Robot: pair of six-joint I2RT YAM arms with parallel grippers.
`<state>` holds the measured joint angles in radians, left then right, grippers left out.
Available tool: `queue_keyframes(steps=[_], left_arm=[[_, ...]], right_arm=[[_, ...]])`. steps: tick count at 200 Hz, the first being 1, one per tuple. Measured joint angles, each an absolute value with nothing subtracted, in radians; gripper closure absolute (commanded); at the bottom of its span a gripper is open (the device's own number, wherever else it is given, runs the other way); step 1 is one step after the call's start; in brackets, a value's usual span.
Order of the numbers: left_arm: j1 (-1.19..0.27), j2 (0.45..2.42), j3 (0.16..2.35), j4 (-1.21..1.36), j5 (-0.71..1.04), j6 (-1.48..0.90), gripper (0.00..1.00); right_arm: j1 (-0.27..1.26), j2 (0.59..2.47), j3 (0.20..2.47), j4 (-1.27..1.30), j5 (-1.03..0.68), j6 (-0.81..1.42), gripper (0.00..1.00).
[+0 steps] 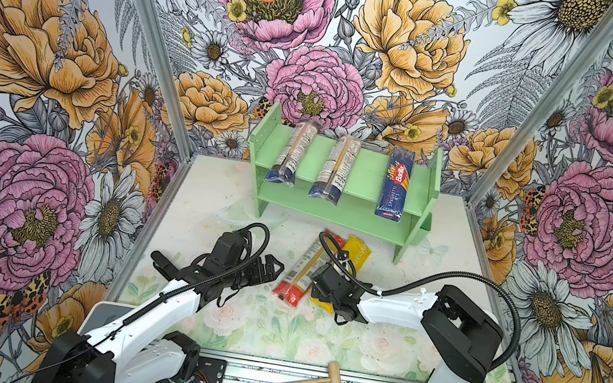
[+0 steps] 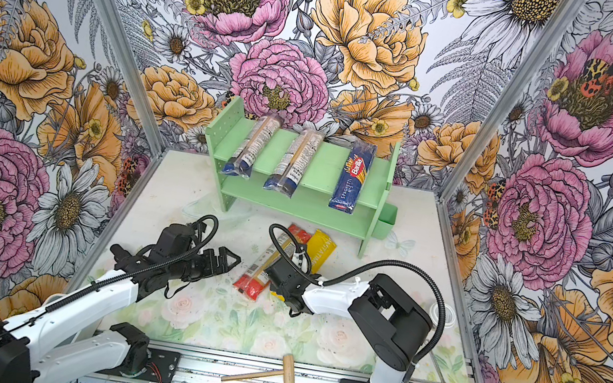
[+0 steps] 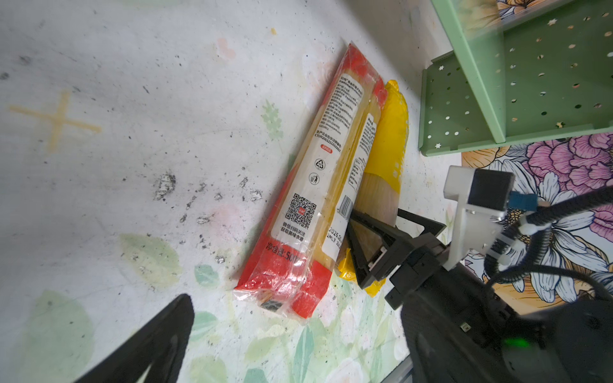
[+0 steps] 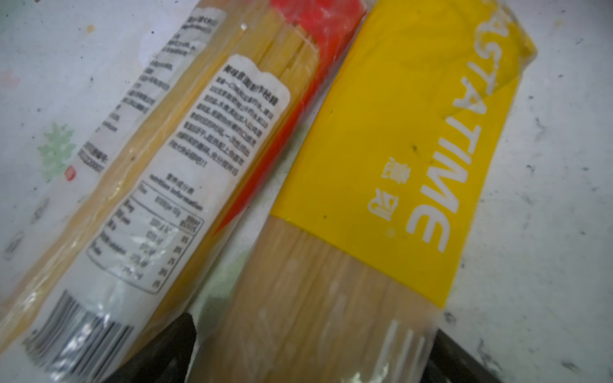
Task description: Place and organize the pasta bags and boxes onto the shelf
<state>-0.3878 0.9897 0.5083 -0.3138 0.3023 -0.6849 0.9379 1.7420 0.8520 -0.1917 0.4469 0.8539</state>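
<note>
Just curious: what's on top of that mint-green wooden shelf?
Two clear blue-ended spaghetti bags and a dark blue Barilla box lie across the shelf's top tier. They cover part of the lower one.

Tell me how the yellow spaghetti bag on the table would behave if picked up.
The yellow bag probably stays fairly stiff lengthwise: straight, tightly packed spaghetti shows through its clear end. Its glossy film looks slippery, so it may slide in a grip. Lying flat beside the red-ended bag, it seems unlikely to roll.
</note>
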Motion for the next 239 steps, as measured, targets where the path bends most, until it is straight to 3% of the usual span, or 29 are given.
queue_keyframes(steps=[136, 239], left_arm=[[-0.488, 1.006, 0.512, -0.297, 0.241, -0.645, 0.01], [-0.581, 1.049, 0.466, -0.093, 0.138, -0.574, 0.01]], right_arm=[[0.934, 1.319, 0.813, -0.446, 0.391, 0.722, 0.00], [0.777, 1.013, 0.767, -0.565, 0.314, 0.653, 0.01]])
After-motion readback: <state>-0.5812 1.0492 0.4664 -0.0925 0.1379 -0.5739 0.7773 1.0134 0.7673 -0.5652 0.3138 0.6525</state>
